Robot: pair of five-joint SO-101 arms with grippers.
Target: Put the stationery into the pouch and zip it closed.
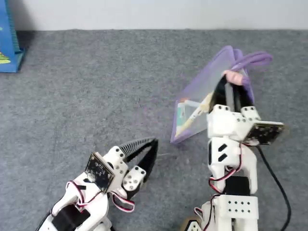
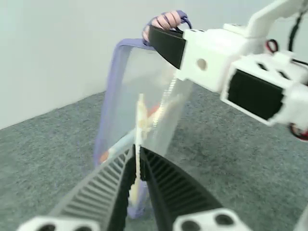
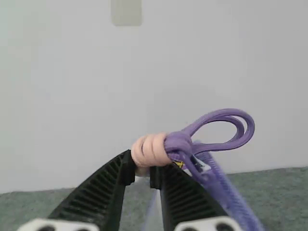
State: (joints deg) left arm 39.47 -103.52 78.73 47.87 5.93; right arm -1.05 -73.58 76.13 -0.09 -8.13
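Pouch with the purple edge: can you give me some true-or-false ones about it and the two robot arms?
1. The clear plastic pouch with purple edging is held up, tilted, over the grey carpet. True.
2. The right gripper is shut on the pink knot by the pouch's purple cord. True.
3. The pouch is empty. False: stationery shows through its clear side.
4. The left gripper holds the pouch. False: it sits low, apart from the pouch's lower corner.
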